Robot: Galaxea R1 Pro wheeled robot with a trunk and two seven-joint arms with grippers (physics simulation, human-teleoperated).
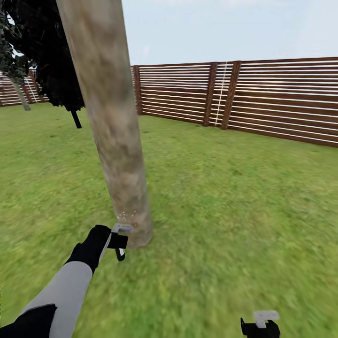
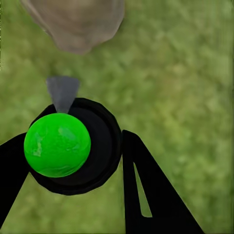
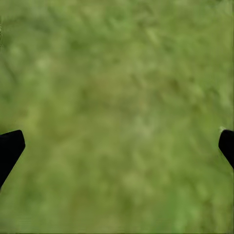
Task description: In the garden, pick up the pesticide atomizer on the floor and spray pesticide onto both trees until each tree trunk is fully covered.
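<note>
The pesticide atomizer (image 2: 73, 146), black with a green ball, sits clamped in the left end effector (image 1: 120, 241) just beside the base of the mottled tree trunk (image 1: 115, 136), a grey spray cone (image 2: 62, 92) pointing at the bark. Open lawn (image 1: 225, 197) spreads right to the slatted fence (image 1: 263, 96). The black-leaved tree (image 1: 51, 56) stands behind. The right end effector (image 3: 117, 146) hangs spread wide over grass, holding nothing

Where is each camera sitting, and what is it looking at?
Head view: on the robot's head, looking down the lawn at the tree trunk and fence; left gripper and right gripper show.
Left wrist view: by the left gripper, facing grass; fingers hold the pesticide atomizer.
Right wrist view: facing grass; fingertips apart.
Head and left wrist share the trunk.
</note>
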